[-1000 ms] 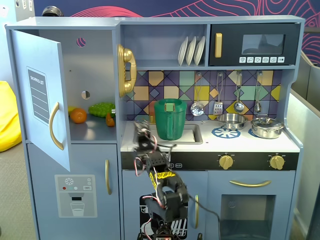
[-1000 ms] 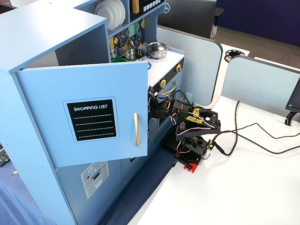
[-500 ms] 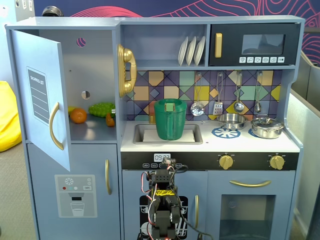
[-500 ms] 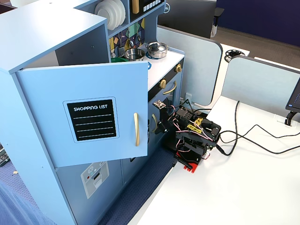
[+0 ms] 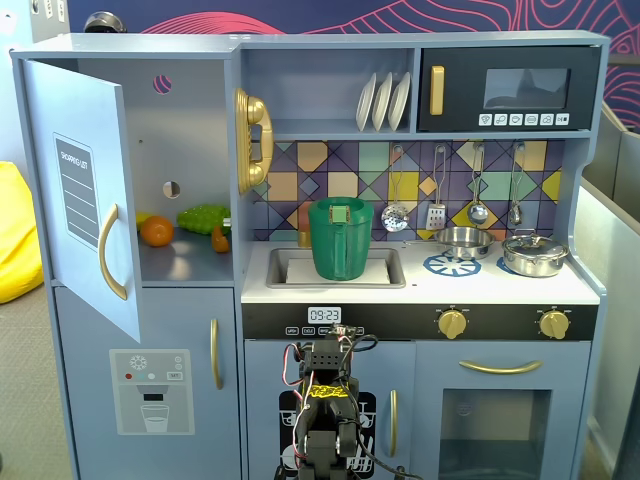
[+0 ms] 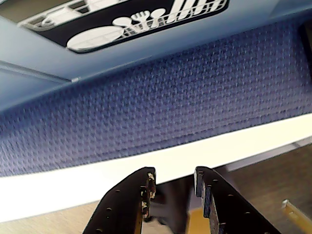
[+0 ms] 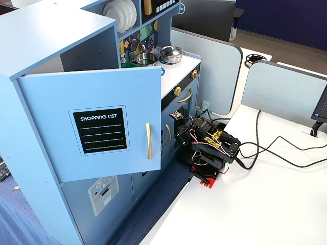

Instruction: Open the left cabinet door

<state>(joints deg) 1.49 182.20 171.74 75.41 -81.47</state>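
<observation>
- A toy kitchen [image 5: 420, 300] stands against a white table [image 7: 265, 204] in an office, with blue carpet [image 6: 185, 97] at its foot and grey partitions behind
- The left door [image 5: 85, 195], the one with the "SHOPPING LIST" panel [image 7: 101, 130] and gold bar handle [image 7: 148, 141], already stands swung wide on its left-hand hinge; in a fixed view it juts out towards the camera, well clear of the cabinet front
- Behind it the open cabinet [image 5: 185, 150] shows an orange [image 5: 156, 231] and a green toy [image 5: 203, 217] on its shelf
- Below sits the dispenser door [image 5: 150, 390], shut; to the right are the sink with a green jug [image 5: 340, 238], a small pot [image 5: 535, 254] on the hob, and the clock reading 09:23
- The arm [image 7: 209, 148] is folded low on the table edge in front of the dish-rack door [image 6: 122, 22], well apart from the left door and its handle
- The gripper [image 6: 174, 183] points down at the carpet and table edge; the jaws are parted a little with nothing between them
- Judgement: the opening itself looks done, and the step in hand is the retreat to rest, or rest already reached
- Judgement: little is called for next beyond keeping the arm tucked away from the door; if a wider swing were wanted, the arm would have to rise and reach far to the left in a fixed view to meet the handle again
</observation>
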